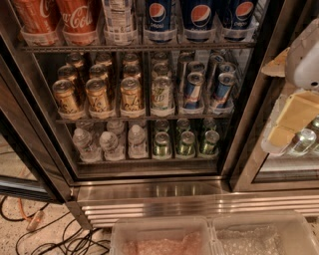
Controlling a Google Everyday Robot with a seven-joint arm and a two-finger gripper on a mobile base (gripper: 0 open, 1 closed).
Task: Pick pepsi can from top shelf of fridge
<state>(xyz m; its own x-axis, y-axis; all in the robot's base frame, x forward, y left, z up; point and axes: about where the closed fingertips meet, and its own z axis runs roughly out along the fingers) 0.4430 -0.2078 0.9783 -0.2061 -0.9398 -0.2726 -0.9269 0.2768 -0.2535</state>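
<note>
The fridge (149, 191) stands open in front of me. Three dark-blue pepsi cans (159, 17) stand side by side at the right of the top shelf (134, 47), cut off by the upper edge of the picture. The other two are the middle one (199, 15) and the right one (241, 15). My gripper (291, 117), white and yellowish, hangs at the right edge in front of the fridge's right frame. It is lower than the pepsi cans, to their right, and apart from them.
Red Coca-Cola cans (75, 20) and a whitish printed can stand left of the pepsi cans. Gold cans (97, 94) and slim blue-silver cans (222, 89) fill the middle rack. Water bottles (109, 144) and green cans (187, 142) are below. Plastic bins (159, 236) and floor cables (45, 234) lie in front.
</note>
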